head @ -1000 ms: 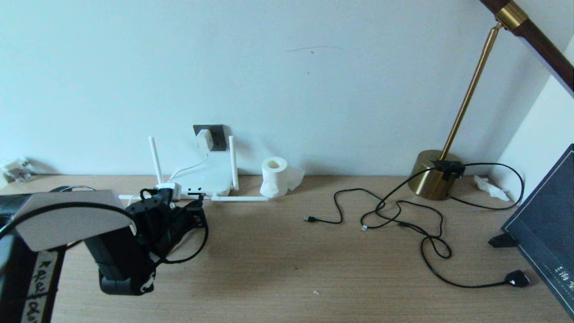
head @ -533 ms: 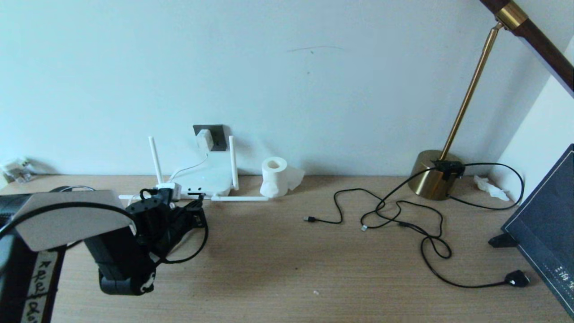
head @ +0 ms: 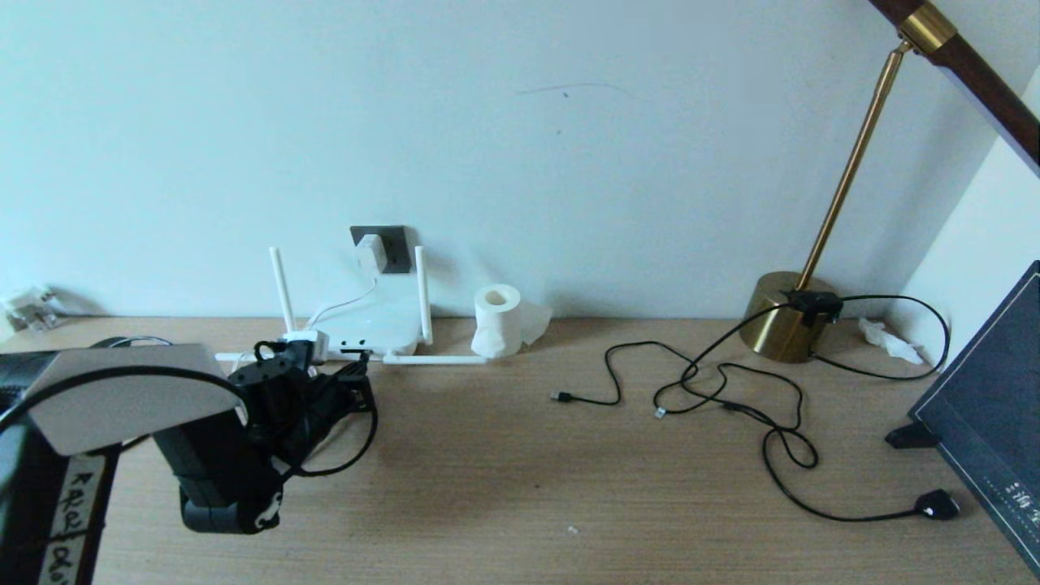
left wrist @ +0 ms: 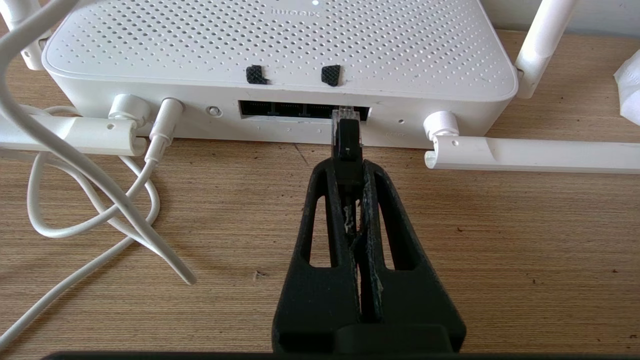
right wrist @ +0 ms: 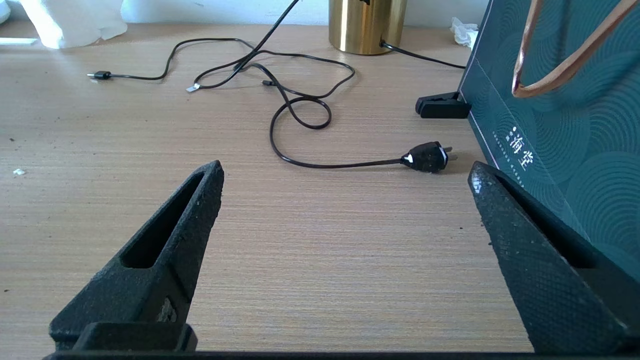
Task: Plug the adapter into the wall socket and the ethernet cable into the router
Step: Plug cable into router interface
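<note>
While left gripper (left wrist: 348, 165) jaws pinch ethernet cable (left wrist: 347, 142) plug, long axis points straight into router (left wrist: 280, 55) port; tip at mouth.

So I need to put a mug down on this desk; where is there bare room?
Bare wood lies between the toilet-paper roll and the black cords, toward the near edge. Crowded: around the router, where the left gripper holds the ethernet cable.

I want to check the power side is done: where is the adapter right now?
In the head view the adapter sits in the wall socket on the back wall, left of centre, just above the router between its two upright antennas.
</note>
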{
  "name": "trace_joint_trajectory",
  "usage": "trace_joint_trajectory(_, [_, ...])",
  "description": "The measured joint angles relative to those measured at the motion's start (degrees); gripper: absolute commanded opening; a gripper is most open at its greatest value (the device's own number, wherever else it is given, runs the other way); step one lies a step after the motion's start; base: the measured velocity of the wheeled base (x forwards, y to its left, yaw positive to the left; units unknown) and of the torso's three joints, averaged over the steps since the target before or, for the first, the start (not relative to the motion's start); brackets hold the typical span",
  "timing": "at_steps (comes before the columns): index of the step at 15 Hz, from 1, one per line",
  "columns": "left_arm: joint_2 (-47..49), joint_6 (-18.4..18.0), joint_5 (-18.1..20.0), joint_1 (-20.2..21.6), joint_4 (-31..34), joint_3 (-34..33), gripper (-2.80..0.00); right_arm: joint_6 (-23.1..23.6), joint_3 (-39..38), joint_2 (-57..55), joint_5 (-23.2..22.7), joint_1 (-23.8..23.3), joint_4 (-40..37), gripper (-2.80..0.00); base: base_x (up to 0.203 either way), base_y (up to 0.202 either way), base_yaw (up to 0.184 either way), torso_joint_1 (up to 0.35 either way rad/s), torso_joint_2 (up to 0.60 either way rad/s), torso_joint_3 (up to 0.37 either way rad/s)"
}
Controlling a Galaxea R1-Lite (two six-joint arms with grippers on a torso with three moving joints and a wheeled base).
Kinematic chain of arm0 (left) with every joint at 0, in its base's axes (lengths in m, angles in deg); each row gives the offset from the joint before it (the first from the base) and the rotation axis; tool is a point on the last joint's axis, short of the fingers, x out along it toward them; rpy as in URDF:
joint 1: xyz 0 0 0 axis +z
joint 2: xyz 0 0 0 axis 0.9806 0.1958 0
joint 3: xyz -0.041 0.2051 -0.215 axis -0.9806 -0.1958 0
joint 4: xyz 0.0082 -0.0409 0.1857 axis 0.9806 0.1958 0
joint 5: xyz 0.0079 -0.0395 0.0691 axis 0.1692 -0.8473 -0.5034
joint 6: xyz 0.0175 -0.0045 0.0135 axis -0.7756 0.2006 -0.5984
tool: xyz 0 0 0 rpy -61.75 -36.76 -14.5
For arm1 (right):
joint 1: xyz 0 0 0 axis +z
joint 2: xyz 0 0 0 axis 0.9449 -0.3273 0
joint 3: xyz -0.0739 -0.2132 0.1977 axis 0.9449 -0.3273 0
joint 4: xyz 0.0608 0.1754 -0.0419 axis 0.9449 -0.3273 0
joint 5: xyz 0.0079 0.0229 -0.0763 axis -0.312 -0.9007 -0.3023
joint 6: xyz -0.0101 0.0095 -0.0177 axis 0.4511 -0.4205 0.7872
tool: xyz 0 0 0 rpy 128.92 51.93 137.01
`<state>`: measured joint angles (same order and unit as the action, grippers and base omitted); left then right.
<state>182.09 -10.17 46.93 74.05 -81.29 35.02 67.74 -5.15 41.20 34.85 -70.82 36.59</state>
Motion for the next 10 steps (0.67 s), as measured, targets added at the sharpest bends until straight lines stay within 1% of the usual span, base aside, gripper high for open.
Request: trace_joint_trajectory(10, [0.1, 0.0, 0.0, 0.0, 0.0, 0.3, -2.8, 0.0, 0.0, 0.0, 0.0, 0.0, 0.0, 0.0, 0.0, 0.0, 0.0, 0.0, 0.0, 0.0])
